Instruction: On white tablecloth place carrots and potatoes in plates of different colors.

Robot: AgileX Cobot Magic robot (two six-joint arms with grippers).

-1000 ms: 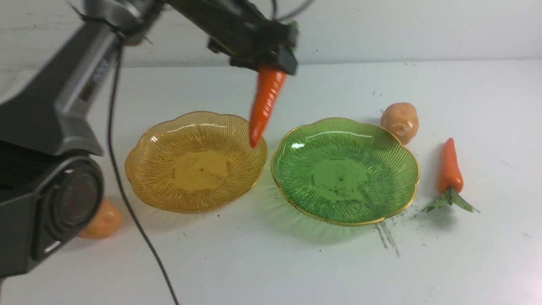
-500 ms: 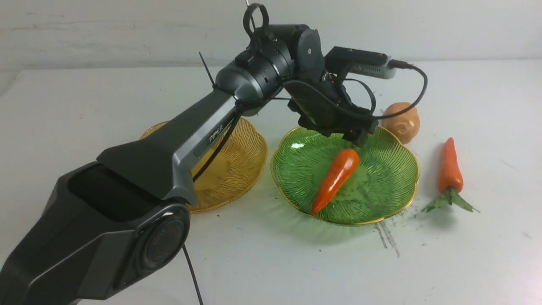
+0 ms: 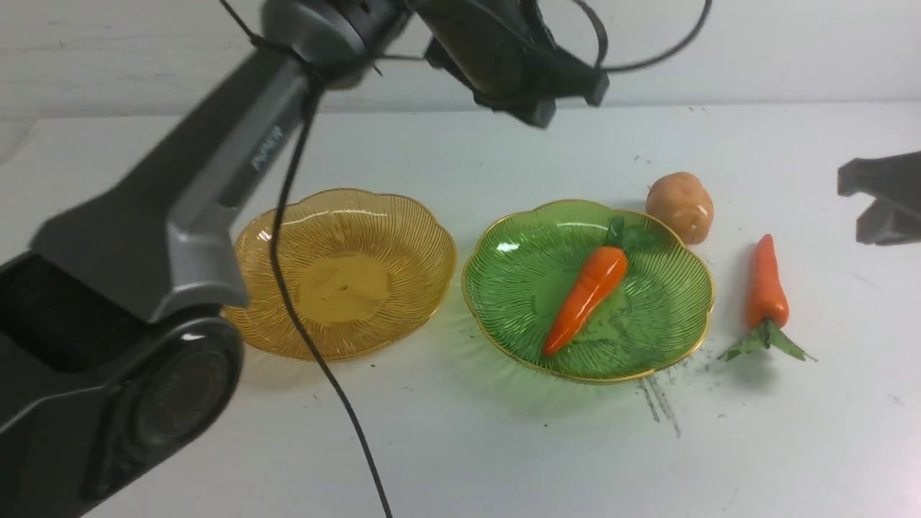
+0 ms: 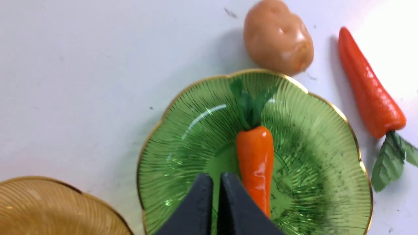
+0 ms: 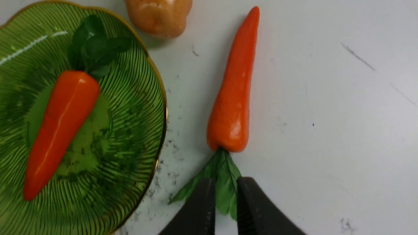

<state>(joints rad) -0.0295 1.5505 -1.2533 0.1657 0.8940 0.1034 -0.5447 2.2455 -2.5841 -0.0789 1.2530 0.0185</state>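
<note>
One carrot [image 3: 586, 298] lies in the green plate [image 3: 669, 338], leaves toward the far rim; it also shows in the left wrist view [image 4: 255, 163]. The amber-yellow plate [image 3: 403, 223] is empty. The other carrot [image 3: 765, 288] lies on the white tablecloth [image 3: 504, 446] right of the green plate, leaves toward me. One potato [image 3: 680, 205] sits behind that plate; the other potato is hidden by my left arm. My left gripper [image 3: 565, 101] is shut and empty, high above the green plate's far side [image 4: 216, 182]. My right gripper [image 3: 849, 207] hovers right of the loose carrot, fingers close together, above its leaves [image 5: 226, 187].
My left arm crosses the left half of the front view and covers the cloth there. Its black cable [image 3: 316, 360] hangs in front of the yellow plate. Grey scuff streaks [image 3: 658, 406] mark the cloth by the green plate's near rim.
My left gripper carried the carrot from over the yellow plate to the green plate, let it go and rose, shutting empty. My right gripper has come into view at the right edge.
</note>
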